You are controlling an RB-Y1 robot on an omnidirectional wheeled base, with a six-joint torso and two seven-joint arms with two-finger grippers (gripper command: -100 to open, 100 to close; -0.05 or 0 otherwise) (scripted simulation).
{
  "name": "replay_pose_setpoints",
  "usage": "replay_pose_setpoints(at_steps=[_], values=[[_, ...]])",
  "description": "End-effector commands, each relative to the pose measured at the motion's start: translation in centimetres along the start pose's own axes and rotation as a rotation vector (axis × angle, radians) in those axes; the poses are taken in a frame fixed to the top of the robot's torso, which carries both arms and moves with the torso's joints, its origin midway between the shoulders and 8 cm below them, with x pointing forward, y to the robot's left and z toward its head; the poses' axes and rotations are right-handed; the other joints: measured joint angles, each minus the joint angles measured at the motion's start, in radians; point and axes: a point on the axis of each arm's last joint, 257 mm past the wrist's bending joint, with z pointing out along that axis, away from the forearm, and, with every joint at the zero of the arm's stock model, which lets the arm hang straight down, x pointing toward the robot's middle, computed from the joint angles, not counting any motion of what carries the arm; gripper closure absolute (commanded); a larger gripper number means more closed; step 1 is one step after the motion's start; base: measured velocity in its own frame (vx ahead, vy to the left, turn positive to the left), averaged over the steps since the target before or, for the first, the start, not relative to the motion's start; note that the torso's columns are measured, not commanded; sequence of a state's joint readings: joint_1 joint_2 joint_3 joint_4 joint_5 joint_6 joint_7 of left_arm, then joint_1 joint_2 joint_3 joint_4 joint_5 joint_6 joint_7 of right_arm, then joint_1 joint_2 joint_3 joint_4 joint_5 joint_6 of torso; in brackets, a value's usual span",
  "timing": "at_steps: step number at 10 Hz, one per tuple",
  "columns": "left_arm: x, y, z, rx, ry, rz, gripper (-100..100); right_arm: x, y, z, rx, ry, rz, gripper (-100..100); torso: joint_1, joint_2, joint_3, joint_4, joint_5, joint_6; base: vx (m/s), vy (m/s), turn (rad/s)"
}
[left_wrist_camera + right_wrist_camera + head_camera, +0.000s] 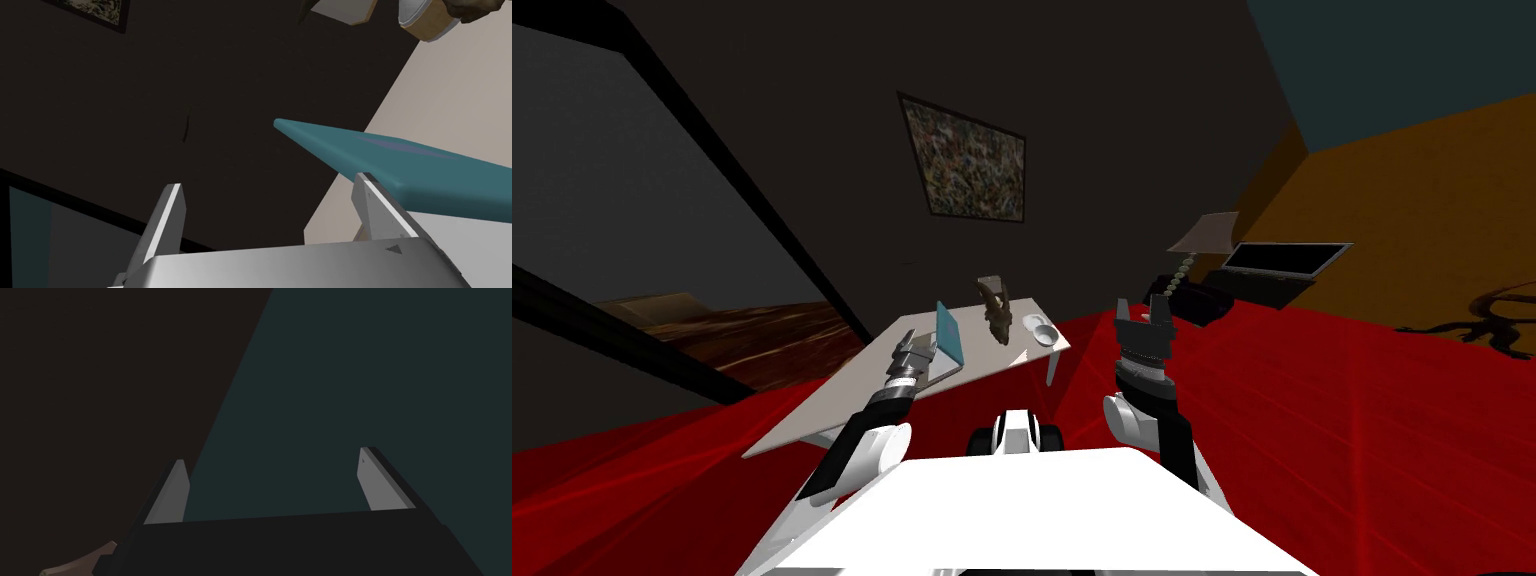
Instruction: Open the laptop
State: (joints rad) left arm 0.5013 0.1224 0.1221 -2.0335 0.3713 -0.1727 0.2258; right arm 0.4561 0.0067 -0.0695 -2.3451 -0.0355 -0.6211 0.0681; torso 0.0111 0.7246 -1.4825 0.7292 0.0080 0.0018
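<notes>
Two grippers are showing in the head view. The right gripper (1144, 325) is hanging idle over the red floor with its fingers spread wide. The left gripper (917, 352) is working at the near end of the thin teal-lidded laptop with a pale grey base (949, 340), which is sitting on the flat pale beige table (842, 400). In the left wrist view its blades are standing apart and clamping nothing. One finger (380, 205) is lying right against the edge of the lid (400, 170), though actual contact is hard to call. The lid is already standing partway up, a flat slab tilting off the base, with its long edge running along the table away from me and one corner pointing out past the table's edge. It is looking light, stiff and smooth, so I'm judging it slippery to pinch. Pushing under the free edge far from the hinge is looking safer than squeezing. Beyond the laptop a dark brown figurine (996, 305) and a small white bowl (1042, 330) are standing well apart from the lid. Farther back, a framed mottled picture (964, 160) is hanging on the dark wall.
</notes>
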Motion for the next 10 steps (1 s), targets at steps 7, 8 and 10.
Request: replay_pose_setpoints(at_steps=[7, 8, 10], values=[[-2.3, 3.1, -1.0, -0.036, -0.128, -0.161, -100, 0.0, 0.0, 0.0, 0.0, 0.0, 0.0, 0, -0.003, 0.001, 0.001, -0.002, 0.002, 0.002, 0.022, -0.046, 0.041], [-2.1, 1.9, -1.0, -0.023, -0.123, -0.153, -100, 0.0, 0.0, 0.0, 0.0, 0.0, 0.0, 0, -0.003, 0.002, 0.001, 0.0, 0.0, 0.002, 0.044, 0.0, 0.027], [-2.1, 1.0, -1.1, -0.021, -0.122, -0.145, -100, 0.0, 0.0, 0.0, 0.0, 0.0, 0.0, 0, -0.003, -0.006, -0.003, -0.002, 0.0, 0.003, 0.108, 0.007, 0.007]])
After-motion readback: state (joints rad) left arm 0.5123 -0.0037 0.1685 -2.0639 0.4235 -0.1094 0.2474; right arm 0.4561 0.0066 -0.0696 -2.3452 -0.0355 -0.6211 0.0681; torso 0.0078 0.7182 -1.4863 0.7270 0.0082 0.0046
